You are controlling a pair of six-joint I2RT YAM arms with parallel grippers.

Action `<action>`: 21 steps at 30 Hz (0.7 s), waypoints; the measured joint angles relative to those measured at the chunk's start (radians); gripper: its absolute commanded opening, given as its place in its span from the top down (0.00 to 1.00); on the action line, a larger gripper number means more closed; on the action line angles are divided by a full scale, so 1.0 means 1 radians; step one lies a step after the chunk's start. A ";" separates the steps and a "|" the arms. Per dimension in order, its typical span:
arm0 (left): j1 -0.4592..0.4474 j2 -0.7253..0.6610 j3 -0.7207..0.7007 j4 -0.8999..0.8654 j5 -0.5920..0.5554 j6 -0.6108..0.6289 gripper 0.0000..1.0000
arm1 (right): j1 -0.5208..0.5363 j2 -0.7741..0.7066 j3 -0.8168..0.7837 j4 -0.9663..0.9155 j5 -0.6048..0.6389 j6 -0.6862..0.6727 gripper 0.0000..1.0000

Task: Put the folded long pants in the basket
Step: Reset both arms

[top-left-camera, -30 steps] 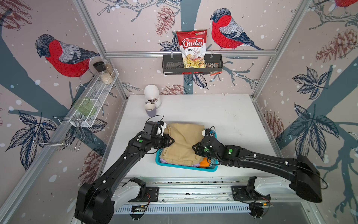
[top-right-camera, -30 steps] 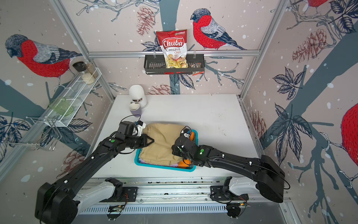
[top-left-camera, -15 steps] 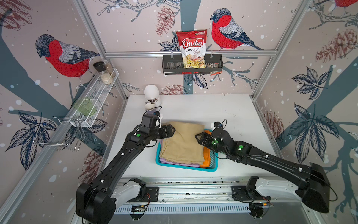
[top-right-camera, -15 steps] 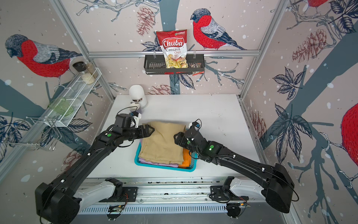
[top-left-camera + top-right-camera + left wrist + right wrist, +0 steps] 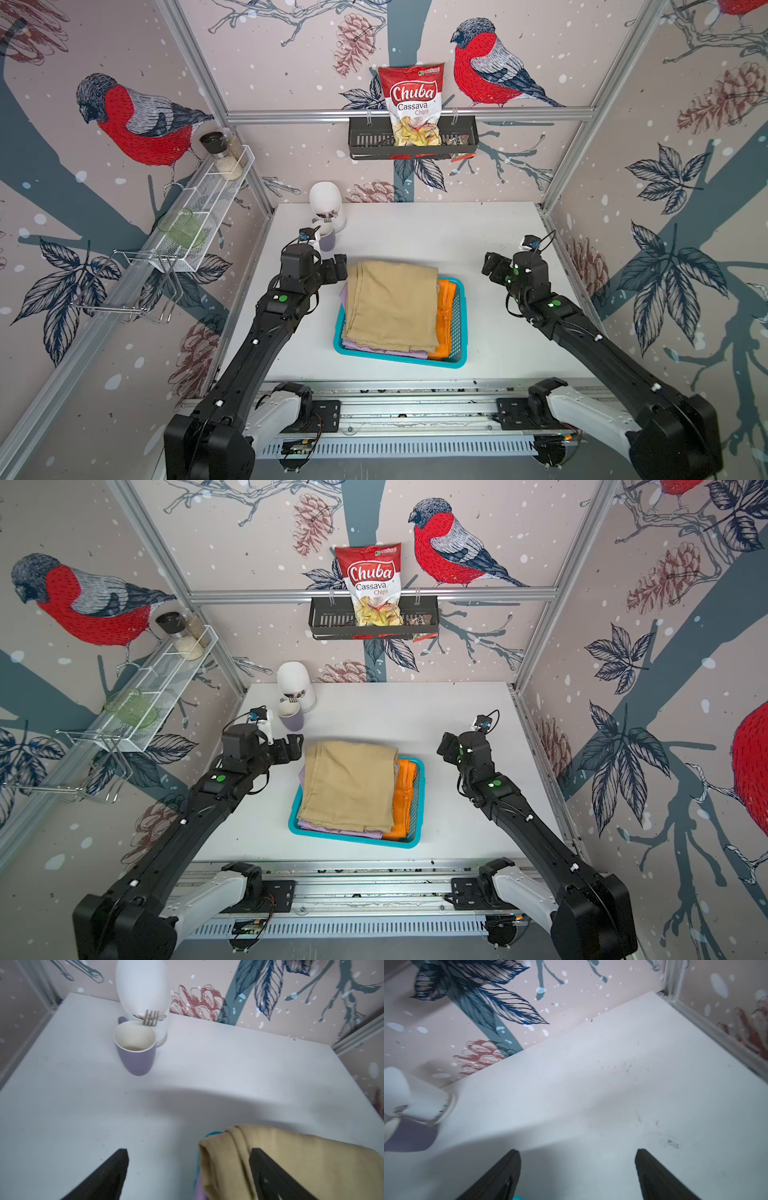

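Folded pants all sit in the basket (image 5: 415,360): khaki (image 5: 390,303) on top and overhanging its far rim, lilac (image 5: 386,353) beneath, orange (image 5: 444,316) along its right wall. Left gripper (image 5: 341,268) is just beside the basket's far-left corner, jaws spread wide, empty. Right gripper (image 5: 492,266) is off the basket's right side, well apart, also wide and empty.

**Two black arms on pale bases**

The left arm (image 5: 266,332) and right arm (image 5: 582,328) are built of boxy matte-black links. Each carries a round green dot (image 5: 282,297) near the wrist and small white studs along its side. Both join light grey base housings (image 5: 274,411). Thin black cables loop at the wrists. The left pincer (image 5: 188,1153) and right pincer (image 5: 577,1153) have black, tapering wedge fingers.
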 measured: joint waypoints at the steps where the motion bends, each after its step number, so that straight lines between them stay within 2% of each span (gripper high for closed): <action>1: 0.022 -0.005 -0.037 0.046 -0.023 0.025 0.05 | -0.025 0.008 -0.031 0.043 0.008 -0.033 0.08; 5: 0.097 0.050 -0.149 0.207 -0.105 0.116 0.05 | -0.154 0.095 -0.130 0.205 -0.002 -0.146 0.07; 8: 0.136 0.127 -0.199 0.312 -0.137 0.128 0.05 | -0.231 0.176 -0.184 0.331 -0.031 -0.182 0.07; 15: 0.154 0.207 -0.394 0.673 -0.133 0.147 0.05 | -0.246 0.274 -0.401 0.743 -0.127 -0.275 0.03; 17: 0.155 0.239 -0.423 0.779 -0.126 0.153 0.05 | -0.237 0.280 -0.399 0.808 -0.146 -0.292 0.00; 21: 0.155 0.342 -0.436 0.937 -0.113 0.153 0.06 | -0.201 0.299 -0.377 0.891 -0.173 -0.328 0.00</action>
